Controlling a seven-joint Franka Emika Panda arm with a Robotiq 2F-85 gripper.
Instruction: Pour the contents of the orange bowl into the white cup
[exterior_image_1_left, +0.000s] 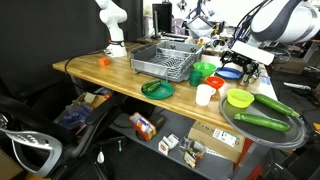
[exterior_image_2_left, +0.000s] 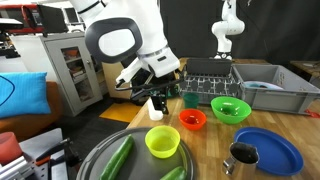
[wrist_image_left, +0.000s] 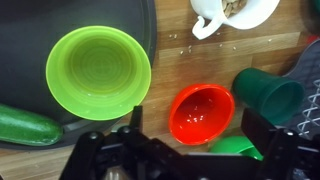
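Note:
The orange bowl (wrist_image_left: 202, 112) stands upright on the wooden table and looks empty; it shows in both exterior views (exterior_image_1_left: 216, 82) (exterior_image_2_left: 192, 119). The white cup (wrist_image_left: 212, 20) is at the top edge of the wrist view with pale brown bits inside; it also shows in both exterior views (exterior_image_1_left: 204, 95) (exterior_image_2_left: 157, 107). My gripper (wrist_image_left: 198, 138) is open and empty, hovering above the orange bowl with a finger on each side of it. It shows in both exterior views (exterior_image_1_left: 245, 64) (exterior_image_2_left: 152, 88).
A yellow-green bowl (wrist_image_left: 98, 72) and cucumbers (wrist_image_left: 20, 125) lie on a dark round tray (exterior_image_2_left: 100, 150). A green cup (wrist_image_left: 268, 95) and a green bowl (exterior_image_2_left: 230, 108) stand close to the orange bowl. A blue plate (exterior_image_2_left: 265, 150), a dish rack (exterior_image_1_left: 165, 60) and a grey bin (exterior_image_2_left: 265, 85) are nearby.

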